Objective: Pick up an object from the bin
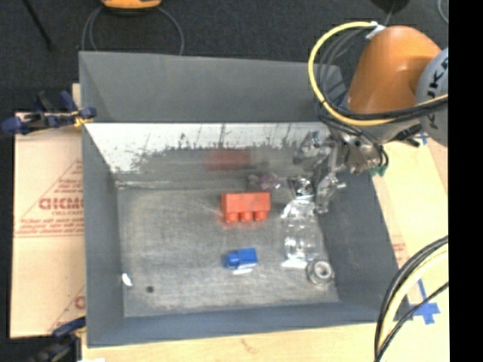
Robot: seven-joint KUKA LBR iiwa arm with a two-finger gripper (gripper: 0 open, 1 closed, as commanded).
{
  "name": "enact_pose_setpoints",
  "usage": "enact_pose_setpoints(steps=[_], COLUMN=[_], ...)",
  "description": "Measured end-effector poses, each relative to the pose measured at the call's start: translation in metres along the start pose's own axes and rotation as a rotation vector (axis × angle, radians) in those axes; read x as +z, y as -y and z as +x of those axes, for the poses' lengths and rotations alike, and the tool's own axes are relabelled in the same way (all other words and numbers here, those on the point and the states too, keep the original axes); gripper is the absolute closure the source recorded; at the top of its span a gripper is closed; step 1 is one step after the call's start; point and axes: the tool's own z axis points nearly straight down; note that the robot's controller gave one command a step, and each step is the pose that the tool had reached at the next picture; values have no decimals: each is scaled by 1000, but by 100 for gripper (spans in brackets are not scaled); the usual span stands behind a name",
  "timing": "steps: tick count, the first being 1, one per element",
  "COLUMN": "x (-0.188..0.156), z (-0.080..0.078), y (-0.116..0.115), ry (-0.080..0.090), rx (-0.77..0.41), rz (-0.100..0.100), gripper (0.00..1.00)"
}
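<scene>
Just one camera here, up high over the grey bin, looking down at a slight slant toward its far wall. Near enough to frame the whole bin, with the arm entering from the right.

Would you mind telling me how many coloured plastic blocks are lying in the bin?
2. The orange-red block lies centrally; the smaller blue block lies below it in the view. Another could be hidden under the hand.
</scene>
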Motion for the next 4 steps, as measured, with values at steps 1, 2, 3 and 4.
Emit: enact_pose_setpoints(steps=[1,2,3,4], x=[117,122,122,120], z=[-28,-11,18,17], y=[-53,-71,-109,-109], ry=[-6,12,13,18], rx=[-7,-278,-462,-462], rz=[-5,6,5,6], gripper=[0,0,0,100])
